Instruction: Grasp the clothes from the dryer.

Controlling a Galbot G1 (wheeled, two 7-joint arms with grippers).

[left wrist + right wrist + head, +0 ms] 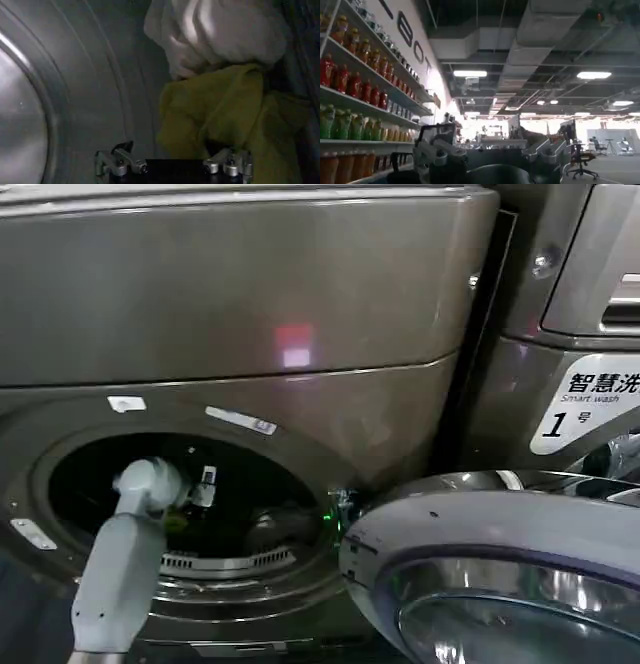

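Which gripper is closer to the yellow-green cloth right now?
Left. The left gripper is inside the dryer drum, open, right at the yellow-green cloth. The right gripper is outside, facing shelves of bottles.

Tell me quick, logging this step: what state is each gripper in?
Left gripper: open inside the dryer drum, at the clothes, holding nothing.
Right gripper: open, empty, away from the dryer.

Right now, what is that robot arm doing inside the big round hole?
The robot's left gripper has reached through the porthole of the dryer into its dark drum. Its fingers are open and just short of the clothes, a yellow-green piece with a pale one beside it. Nothing is grabbed yet. The round door hangs open on the right. The right gripper waits out in the room, open and holding nothing.
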